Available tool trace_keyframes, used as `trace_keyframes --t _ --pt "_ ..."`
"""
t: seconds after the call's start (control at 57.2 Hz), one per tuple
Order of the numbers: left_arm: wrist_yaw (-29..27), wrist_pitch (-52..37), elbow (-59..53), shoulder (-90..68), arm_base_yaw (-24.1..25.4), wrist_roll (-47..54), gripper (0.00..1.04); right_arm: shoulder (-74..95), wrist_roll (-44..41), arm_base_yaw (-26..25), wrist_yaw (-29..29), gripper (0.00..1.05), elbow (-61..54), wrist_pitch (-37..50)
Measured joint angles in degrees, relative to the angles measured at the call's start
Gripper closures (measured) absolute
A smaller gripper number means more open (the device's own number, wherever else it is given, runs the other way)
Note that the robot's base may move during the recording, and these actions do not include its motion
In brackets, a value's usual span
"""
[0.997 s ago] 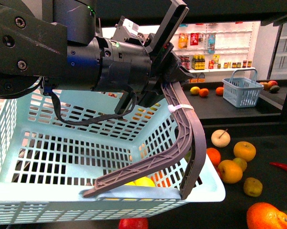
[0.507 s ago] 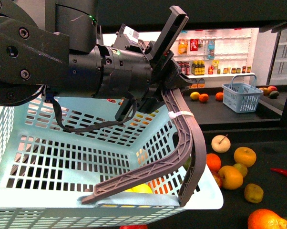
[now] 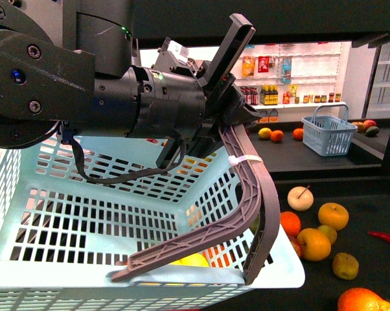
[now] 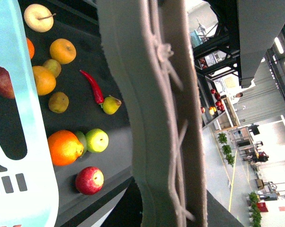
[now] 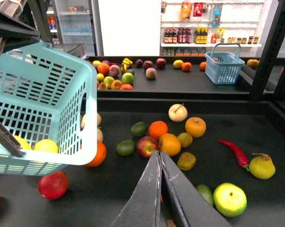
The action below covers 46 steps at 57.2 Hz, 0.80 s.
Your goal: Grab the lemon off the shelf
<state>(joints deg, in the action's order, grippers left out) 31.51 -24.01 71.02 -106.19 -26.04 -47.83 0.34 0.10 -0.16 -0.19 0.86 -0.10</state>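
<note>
Yellow lemon (image 5: 46,145) inside basket (image 5: 81,75), apart from closed right gripper (image 5: 159,158).

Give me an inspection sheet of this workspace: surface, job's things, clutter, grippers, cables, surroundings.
Surface: black shelf tray, loose fruit scattered on it.
Job's things: a yellow fruit, possibly the lemon, shows through the light blue basket.
Clutter: red chili, green apple, red apple, oranges.
Grippers: left gripper shut on light blue basket; right gripper shut, empty.
Cables: black cable loops under the left arm.
Surroundings: white wall shelves, second blue basket.
</note>
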Motion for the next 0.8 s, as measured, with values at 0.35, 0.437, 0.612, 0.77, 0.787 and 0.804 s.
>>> trace_keyframes --t 0.35,0.437,0.612,0.77,0.787,0.804 --pt "-0.04 0.0 0.0 0.0 0.02 0.0 0.97 0.0 -0.09 0.0 0.0 0.62 0.0 0.0" --pt "-0.02 0.0 0.0 0.0 0.02 0.02 0.97 0.0 -0.09 0.0 0.02 0.46 0.0 0.0" --pt "0.0 0.0 0.0 0.0 0.0 0.02 0.97 0.0 -0.09 0.0 0.02 0.14 0.0 0.0" --pt "-8.41 -5.9 0.0 0.0 1.11 -6.25 0.97 -0.02 -0.09 0.0 0.02 0.07 0.0 0.0" --pt "-9.01 -7.02 0.0 0.0 1.51 -7.08 0.97 -0.02 -0.07 0.0 0.02 0.07 0.0 0.0" --pt "-9.88 -8.76 -0.02 0.0 2.21 -8.37 0.97 -0.02 -0.07 0.0 0.02 0.07 0.0 0.0"
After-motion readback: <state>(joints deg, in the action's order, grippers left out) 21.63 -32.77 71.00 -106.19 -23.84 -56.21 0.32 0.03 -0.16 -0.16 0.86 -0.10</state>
